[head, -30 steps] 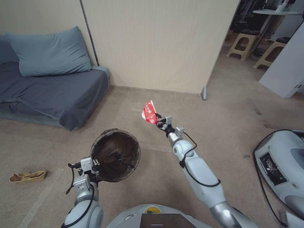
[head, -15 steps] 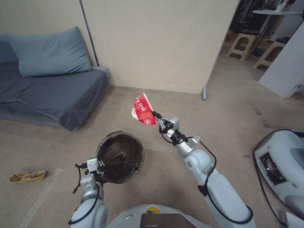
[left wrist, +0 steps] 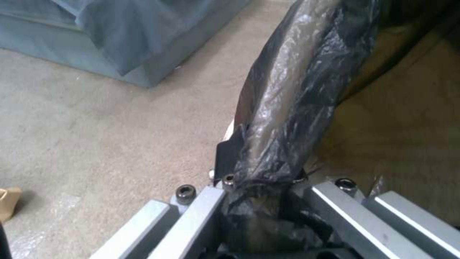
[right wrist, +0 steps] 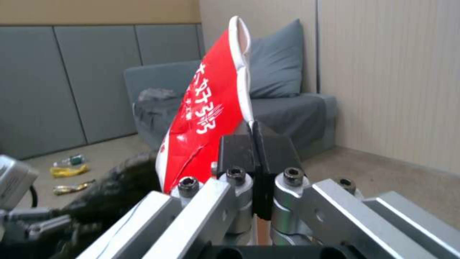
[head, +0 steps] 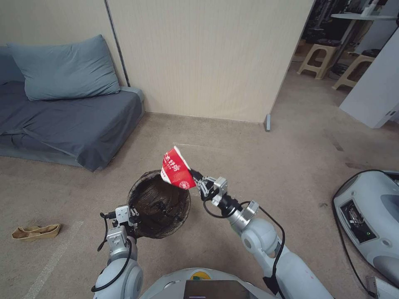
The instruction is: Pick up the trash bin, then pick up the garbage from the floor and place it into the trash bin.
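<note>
The left gripper (head: pixel 132 216) has its jaws clamped on the near rim of the trash bin (head: pixel 160 204), a small round bucket lined with a dark brown-black plastic bag folded over its rim, held off the beige carpeted floor (head: pixel 257 158) with its open mouth tilted up toward the head camera; in the left wrist view the crinkled bag (left wrist: pixel 287 108) is pinched between the grey fingers (left wrist: pixel 192 216); the right gripper (head: pixel 196 177) holds its black jaws shut on one corner of a red and white snack wrapper (head: pixel 176 169), which stands up from the jaws and hangs over the bin's rim at about 1 o'clock of the opening; a tan folded paper piece (head: pixel 35 231) lies on the floor well apart, at 9 o'clock from the bin; a grey-blue sofa (head: pixel 70 120) with a matching pillow (head: pixel 64 68) sits at 11 o'clock against the pale panelled wall (head: pixel 208 58); in the right wrist view a small clear green-labelled bottle (right wrist: pixel 71 160) and a yellow wrapper (right wrist: pixel 69 171) lie near each other on the floor beyond the bin.
</note>
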Motion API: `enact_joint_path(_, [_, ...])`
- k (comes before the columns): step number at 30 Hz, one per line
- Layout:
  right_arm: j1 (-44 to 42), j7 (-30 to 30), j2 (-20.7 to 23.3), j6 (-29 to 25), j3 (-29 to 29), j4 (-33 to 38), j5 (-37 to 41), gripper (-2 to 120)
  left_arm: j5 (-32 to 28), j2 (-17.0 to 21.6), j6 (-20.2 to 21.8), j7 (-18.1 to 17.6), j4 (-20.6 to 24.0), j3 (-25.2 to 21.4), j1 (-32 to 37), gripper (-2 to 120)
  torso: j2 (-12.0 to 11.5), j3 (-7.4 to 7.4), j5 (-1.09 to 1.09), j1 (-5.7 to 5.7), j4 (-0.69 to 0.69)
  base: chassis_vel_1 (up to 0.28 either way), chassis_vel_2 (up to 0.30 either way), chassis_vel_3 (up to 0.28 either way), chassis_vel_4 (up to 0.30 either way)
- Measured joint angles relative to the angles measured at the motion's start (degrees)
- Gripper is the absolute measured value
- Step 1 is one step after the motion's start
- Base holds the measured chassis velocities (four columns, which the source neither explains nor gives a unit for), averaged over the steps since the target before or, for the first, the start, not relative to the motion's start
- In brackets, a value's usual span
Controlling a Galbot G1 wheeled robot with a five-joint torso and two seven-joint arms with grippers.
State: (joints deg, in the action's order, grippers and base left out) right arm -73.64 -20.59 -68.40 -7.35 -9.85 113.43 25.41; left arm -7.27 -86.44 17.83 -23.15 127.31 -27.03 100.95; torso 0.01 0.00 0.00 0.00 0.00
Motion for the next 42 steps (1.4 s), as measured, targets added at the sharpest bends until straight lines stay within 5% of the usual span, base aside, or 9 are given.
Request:
enact_joint_path(24, [-3.0, 0.49, -3.23, -1.62, 4.61, -6.33, -8.22, -1, 1.58, -1.59, -0.09, -0.12, 0.26, 3.25, -0.06, 0, 0.0, 0.0, 0.0, 0.0, 0.01, 0.0, 0.0, 0.0, 0.0])
enact_joint_path(42, [-4.01, 1.37, -3.31, -1.59, 4.97, -5.52, -10.69, 63, 2.41, -2.02, -0.21, -0.09, -0.04, 4.2, 0.0, 0, 0.0, 0.0, 0.0, 0.0, 0.01, 0.0, 0.0, 0.0, 0.0])
